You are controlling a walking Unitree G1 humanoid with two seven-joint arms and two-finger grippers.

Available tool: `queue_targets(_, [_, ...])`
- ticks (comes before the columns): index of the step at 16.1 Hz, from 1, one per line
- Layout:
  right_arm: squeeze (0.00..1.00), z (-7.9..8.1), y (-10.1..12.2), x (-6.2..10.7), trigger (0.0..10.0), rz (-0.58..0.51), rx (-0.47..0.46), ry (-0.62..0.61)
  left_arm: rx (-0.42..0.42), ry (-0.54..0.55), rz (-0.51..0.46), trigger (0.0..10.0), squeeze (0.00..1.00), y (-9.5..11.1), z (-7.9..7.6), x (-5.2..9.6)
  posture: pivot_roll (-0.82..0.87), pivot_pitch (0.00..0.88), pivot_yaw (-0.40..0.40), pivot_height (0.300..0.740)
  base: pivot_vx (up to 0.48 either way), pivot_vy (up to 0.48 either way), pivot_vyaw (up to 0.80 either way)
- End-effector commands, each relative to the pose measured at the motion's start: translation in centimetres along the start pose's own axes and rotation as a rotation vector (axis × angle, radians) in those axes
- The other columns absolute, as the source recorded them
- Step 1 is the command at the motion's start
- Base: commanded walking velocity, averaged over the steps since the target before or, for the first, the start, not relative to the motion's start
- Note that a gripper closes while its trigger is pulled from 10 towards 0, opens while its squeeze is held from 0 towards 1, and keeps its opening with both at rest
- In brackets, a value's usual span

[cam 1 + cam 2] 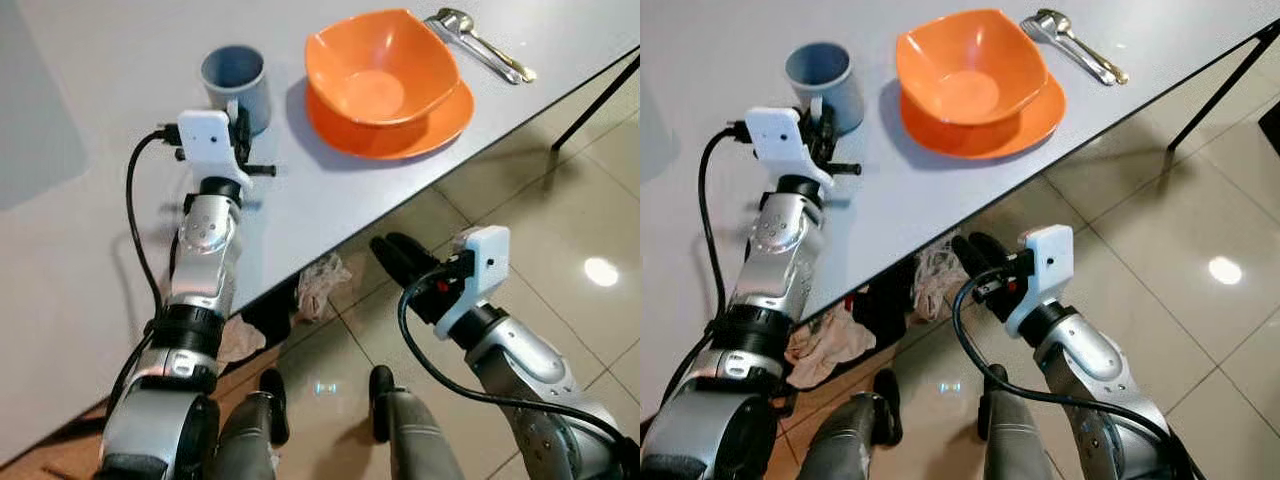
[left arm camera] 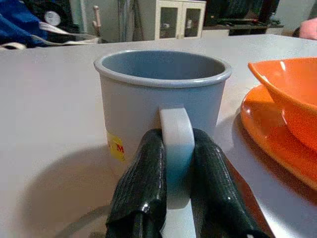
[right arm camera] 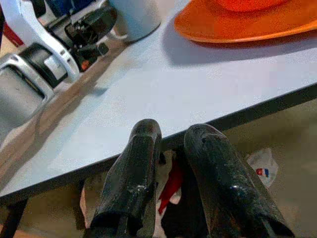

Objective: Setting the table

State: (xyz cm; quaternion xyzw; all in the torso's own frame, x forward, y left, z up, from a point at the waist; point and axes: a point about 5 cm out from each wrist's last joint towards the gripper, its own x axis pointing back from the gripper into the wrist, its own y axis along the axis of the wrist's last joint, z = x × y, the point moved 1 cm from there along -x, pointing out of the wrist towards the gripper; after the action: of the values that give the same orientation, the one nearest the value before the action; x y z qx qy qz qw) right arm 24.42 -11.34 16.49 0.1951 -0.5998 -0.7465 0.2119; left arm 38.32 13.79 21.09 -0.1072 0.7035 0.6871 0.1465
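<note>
One grey mug (image 1: 236, 84) stands upright on the pale worktop (image 1: 90, 200) in the upper left of the left eye view, just beside one orange bowl (image 1: 381, 66) that sits in one orange plate (image 1: 392, 126) at upper centre. Two pieces of metal cutlery (image 1: 480, 44) lie side by side on the worktop at the upper right, near the plate but apart from it; at least one is a spoon, the other too small to tell. The left gripper (image 2: 177, 163), reaching over the worktop from the lower left, has its jaws closed on the mug's handle (image 2: 176, 144): in the left wrist view the two black fingers (image 2: 141, 186) press against either side of the white handle, and a small yellow label (image 2: 116, 147) shows on the mug wall beside them. The right gripper (image 1: 398, 256) hangs off the worktop's edge at centre right, above the tiled floor (image 1: 560, 230); in the right wrist view its two fingers (image 3: 132, 178) lie near each other with a narrow gap between them, holding nothing. One heap of crumpled cloth and wrappers (image 1: 318, 285) lies on the floor under the worktop's edge. Two dark feet (image 1: 272, 392) of the robot show at the bottom centre.
</note>
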Motion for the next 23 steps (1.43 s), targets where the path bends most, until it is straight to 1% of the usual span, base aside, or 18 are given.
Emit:
queue_targets(1, [0.00, 0.2, 0.1, 0.2, 10.0, 0.007, -0.002, 0.001, 0.006, -0.014, 0.072, 10.0, 1.00, -1.6, -0.1, 0.5, -0.26, 0.376, 0.039, 0.740, 0.000, 0.000, 0.00])
queue_targets(3, [0.00, 0.0, 0.1, 0.1, 10.0, 0.011, -0.001, -0.004, -0.012, 0.002, 0.061, 10.0, 1.00, -1.6, 0.4, 0.4, -0.26, 0.366, 0.039, 0.740, 0.000, 0.000, 0.00])
queue_targets(4, [0.00, -0.1, 0.0, 0.0, 10.0, 0.011, -0.002, -0.004, -0.014, 0.030, 0.035, 10.0, 1.00, -1.2, 1.4, 0.8, -0.25, 0.356, 0.039, 0.740, 0.000, 0.000, 0.00])
queue_targets(6, [0.00, -0.2, -0.1, -0.3, 10.0, 0.013, -0.004, 0.000, -0.021, 0.062, -0.002, 10.0, 1.00, -0.4, 2.5, 1.5, -0.24, 0.341, 0.039, 0.740, 0.000, 0.000, 0.00])
queue_targets(7, [0.00, -0.3, -0.2, -0.5, 10.0, 0.014, -0.006, 0.003, -0.024, 0.089, -0.025, 10.0, 1.00, 0.0, 3.3, 2.0, -0.24, 0.325, 0.037, 0.740, 0.000, 0.000, 0.00])
queue_targets(8, [0.00, -0.3, -0.3, -0.9, 10.0, 0.011, -0.009, 0.011, -0.034, 0.140, -0.070, 10.0, 1.00, 1.2, 4.5, 3.3, -0.22, 0.306, 0.037, 0.740, 0.000, 0.000, 0.00])
queue_targets(10, [0.00, -0.4, -0.4, -1.3, 10.0, 0.005, -0.011, 0.018, -0.063, 0.194, -0.121, 10.0, 1.00, 2.8, 5.7, 5.1, -0.21, 0.292, 0.038, 0.740, 0.000, 0.000, 0.00])
queue_targets(11, [0.00, -0.5, -0.3, -1.7, 10.0, -0.004, -0.011, 0.024, -0.073, 0.217, -0.147, 10.0, 1.00, 3.9, 6.1, 6.9, -0.20, 0.269, 0.033, 0.740, 0.000, 0.000, 0.00])
queue_targets(12, [0.00, -0.6, -0.3, -1.9, 10.0, -0.008, -0.011, 0.027, -0.072, 0.218, -0.155, 10.0, 1.00, 4.3, 6.1, 7.6, -0.19, 0.262, 0.032, 0.740, 0.000, 0.000, 0.00])
queue_targets(13, [0.00, -0.6, -0.3, -2.1, 10.0, -0.013, -0.011, 0.030, -0.062, 0.202, -0.155, 10.0, 0.49, 4.6, 5.9, 8.3, -0.18, 0.251, 0.029, 0.740, 0.000, 0.000, 0.00])
queue_targets(14, [0.00, -0.7, -0.2, -2.7, 10.0, -0.023, -0.009, 0.042, 0.007, 0.120, -0.133, 10.0, 0.00, 4.7, 4.5, 9.5, -0.17, 0.231, 0.024, 0.740, 0.000, 0.000, 0.00])
queue_targets(15, [0.00, -0.8, -0.1, -3.1, 10.0, -0.033, -0.010, 0.051, 0.044, 0.039, -0.104, 10.0, 0.00, 4.5, 3.4, 10.6, -0.16, 0.218, 0.020, 0.740, 0.000, 0.000, 0.00])
queue_targets(16, [0.00, -0.8, -0.1, -3.4, 10.0, -0.038, -0.010, 0.059, 0.055, 0.013, -0.053, 10.0, 0.00, 3.6, 3.3, 11.8, -0.16, 0.203, 0.018, 0.740, 0.000, 0.000, 0.00])
queue_targets(17, [0.00, -0.9, -0.2, -3.8, 10.0, -0.039, -0.009, 0.066, 0.046, -0.009, 0.003, 10.0, 0.00, 2.6, 3.3, 13.1, -0.15, 0.187, 0.013, 0.740, 0.000, 0.000, 0.00])
queue_targets(19, [0.00, -1.1, -0.4, -4.5, 10.0, -0.046, -0.003, 0.087, 0.088, 0.030, 0.111, 10.0, 0.00, 0.8, 3.8, 16.2, -0.14, 0.151, 0.005, 0.740, 0.000, -0.236, 0.00])
queue_targets(20, [0.00, -1.2, -0.3, -4.7, 10.0, -0.053, -0.001, 0.096, 0.098, 0.025, 0.131, 10.0, 0.00, 0.6, 3.6, 16.8, -0.13, 0.147, 0.004, 0.740, 0.000, -0.472, 0.00])
queue_targets(21, [0.00, -1.2, -0.1, -5.0, 10.0, -0.064, 0.000, 0.107, 0.104, 0.016, 0.136, 10.0, 0.00, 0.5, 3.4, 17.1, -0.12, 0.140, 0.001, 0.740, 0.000, -0.472, 0.00])
queue_targets(23, [0.00, -1.1, 0.1, -5.6, 10.0, -0.075, 0.002, 0.136, 0.150, 0.021, 0.119, 10.0, 0.00, 0.4, 3.1, 16.8, -0.12, 0.122, -0.008, 0.740, 0.000, -0.471, 0.00])
